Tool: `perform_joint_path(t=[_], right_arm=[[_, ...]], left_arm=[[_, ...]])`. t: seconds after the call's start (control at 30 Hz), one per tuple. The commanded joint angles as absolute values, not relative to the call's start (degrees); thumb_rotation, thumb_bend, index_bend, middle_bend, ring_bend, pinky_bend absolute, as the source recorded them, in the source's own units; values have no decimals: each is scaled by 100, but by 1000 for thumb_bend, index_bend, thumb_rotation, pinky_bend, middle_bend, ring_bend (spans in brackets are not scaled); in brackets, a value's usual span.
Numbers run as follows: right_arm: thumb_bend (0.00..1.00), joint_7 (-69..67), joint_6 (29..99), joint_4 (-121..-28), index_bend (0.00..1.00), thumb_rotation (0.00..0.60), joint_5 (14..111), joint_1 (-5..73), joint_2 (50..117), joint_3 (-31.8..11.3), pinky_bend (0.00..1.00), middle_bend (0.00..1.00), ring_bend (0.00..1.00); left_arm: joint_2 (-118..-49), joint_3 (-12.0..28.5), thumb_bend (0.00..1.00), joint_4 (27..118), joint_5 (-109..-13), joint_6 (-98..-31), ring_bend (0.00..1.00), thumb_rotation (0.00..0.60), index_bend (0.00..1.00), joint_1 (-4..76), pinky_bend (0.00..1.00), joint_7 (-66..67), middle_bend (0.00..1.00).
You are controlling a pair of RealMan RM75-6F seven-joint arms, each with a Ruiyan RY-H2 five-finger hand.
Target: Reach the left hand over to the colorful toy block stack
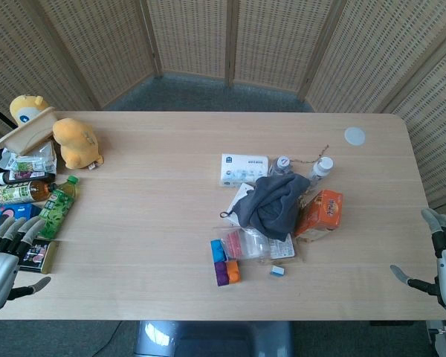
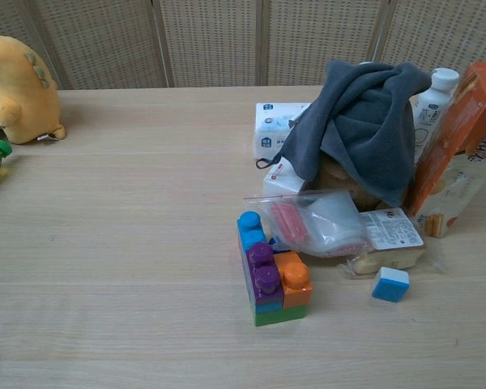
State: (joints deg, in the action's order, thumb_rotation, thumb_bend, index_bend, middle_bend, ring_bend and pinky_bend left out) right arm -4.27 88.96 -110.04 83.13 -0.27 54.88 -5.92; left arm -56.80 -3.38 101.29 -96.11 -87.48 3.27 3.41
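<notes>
The colorful toy block stack (image 1: 224, 262) lies near the table's front edge, a little left of a pile of goods; in the chest view the block stack (image 2: 271, 279) shows blue, purple, orange and green bricks. My left hand (image 1: 4, 260) hangs at the table's front left corner, fingers apart, holding nothing, far left of the stack. At the front right edge my right hand (image 1: 440, 260) is also open and empty. Neither hand shows in the chest view.
A grey cloth (image 1: 273, 201) drapes over boxes, with an orange carton (image 1: 320, 213), tissue pack (image 1: 244, 169), plastic bag (image 2: 316, 223) and small blue cube (image 2: 390, 284) around it. Bottles (image 1: 57, 207), snack packs and a yellow plush (image 1: 76, 143) crowd the left edge.
</notes>
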Motion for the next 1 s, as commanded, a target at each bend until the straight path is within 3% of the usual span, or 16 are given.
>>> perform_joint_path(t=[0.03,0.3,0.4,0.63,1.0], right_arm=[[0,-412,8891,-11004,0,600,8321,-26,5497,-583,0,0,0],[0,-442,8927,-11017,0,600,8286,-40,5485,-607,0,0,0],[0,-473,8911,-11016,0,600,8260,-31,5478,-621,0,0,0],[0,-483,8934,-11037,0,600,8351,-46,5461,-586,0,0,0],[0,-594,8946,-11071,0,600,8363,-62,5391,-586,0,0,0]], left_arm=[[-5691,-345,0,10119,-9620,-8731,0,600,0,330,0,336,0],[-5923,-389,0,9892,-9971,-8518,0,600,0,527,0,350,0],[-6194,-277,0,9423,-10735,-8429,0,600,0,961,0,506,0],[-6541,-52,0,8762,-12266,-7531,0,600,0,2613,0,281,0],[-7511,-49,0,7897,-12832,-6742,0,600,0,4039,0,-9,0]])
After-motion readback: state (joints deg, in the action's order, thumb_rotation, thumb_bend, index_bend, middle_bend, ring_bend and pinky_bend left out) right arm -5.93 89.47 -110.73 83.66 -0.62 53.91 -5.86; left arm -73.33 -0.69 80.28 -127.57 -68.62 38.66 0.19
